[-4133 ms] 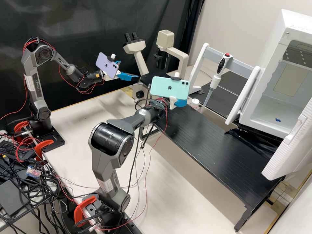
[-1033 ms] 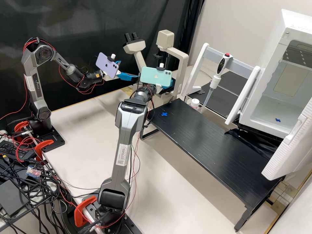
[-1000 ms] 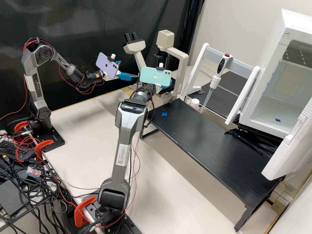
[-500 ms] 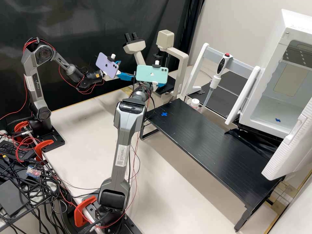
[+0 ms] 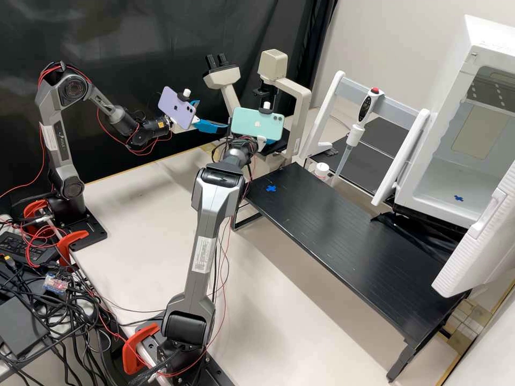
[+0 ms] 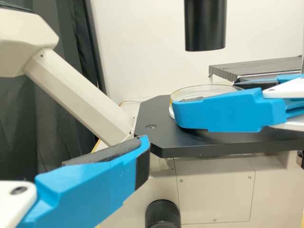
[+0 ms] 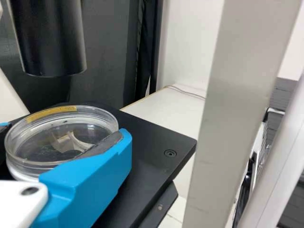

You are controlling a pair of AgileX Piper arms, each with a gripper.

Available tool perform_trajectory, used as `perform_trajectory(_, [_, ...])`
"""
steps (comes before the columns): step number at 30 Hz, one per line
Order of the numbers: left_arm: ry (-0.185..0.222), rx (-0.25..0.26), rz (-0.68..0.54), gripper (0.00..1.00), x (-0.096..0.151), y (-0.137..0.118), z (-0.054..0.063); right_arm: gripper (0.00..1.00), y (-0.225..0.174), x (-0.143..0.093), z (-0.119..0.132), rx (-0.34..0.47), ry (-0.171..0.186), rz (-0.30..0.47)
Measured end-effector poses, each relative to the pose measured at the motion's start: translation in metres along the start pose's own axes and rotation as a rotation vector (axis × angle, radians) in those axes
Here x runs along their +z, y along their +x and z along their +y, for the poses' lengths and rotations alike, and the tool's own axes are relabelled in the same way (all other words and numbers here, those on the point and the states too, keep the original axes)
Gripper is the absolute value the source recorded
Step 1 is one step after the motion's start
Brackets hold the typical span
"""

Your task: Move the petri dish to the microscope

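My right tool (image 7: 65,132) is closed across the dish (image 7: 59,137), probably to seat it flat on the stage (image 7: 156,164) beneath (left tool (image 5: 212,114) gaping, empty).

A black curtain (image 5: 134,32) hangs across the back, its folds catching a dull sheen. Beyond it the wall (image 5: 391,32) is plain and pale, a warm off-white; both wrist views show curtain and wall behind as well. The desk (image 5: 134,225) has a broad, smooth cream top with a yellowish-brown far edge (image 5: 110,176). Over part of it stands a low black stand (image 5: 348,241), its long top finely grooved, on dark folding legs (image 5: 399,364). Light falls softly, leaving blurred grey shadows on the desk and a faint gloss on the stand.
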Motion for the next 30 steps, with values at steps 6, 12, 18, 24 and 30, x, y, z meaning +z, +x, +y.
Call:
perform_trajectory(6, [0.000,0.000,0.000,1.00,0.000,0.000,0.000,1.00,0.000,0.000,0.000,-0.023,-0.001,0.002])
perform_trajectory(12, [0.000,0.000,0.000,1.00,0.000,0.000,0.000,1.00,0.000,-0.001,-0.001,-0.037,-0.030,0.011])
perform_trajectory(18, [0.000,0.000,0.000,1.00,0.000,0.000,0.000,1.00,0.000,-0.001,-0.003,-0.050,-0.042,0.025])
perform_trajectory(24, [0.000,0.000,0.000,1.00,0.000,0.000,0.000,1.00,-0.007,0.004,-0.006,-0.081,-0.027,0.023])
perform_trajectory(30, [0.000,0.000,0.000,1.00,0.000,0.000,0.000,1.00,-0.028,0.008,-0.004,-0.112,-0.032,0.019])
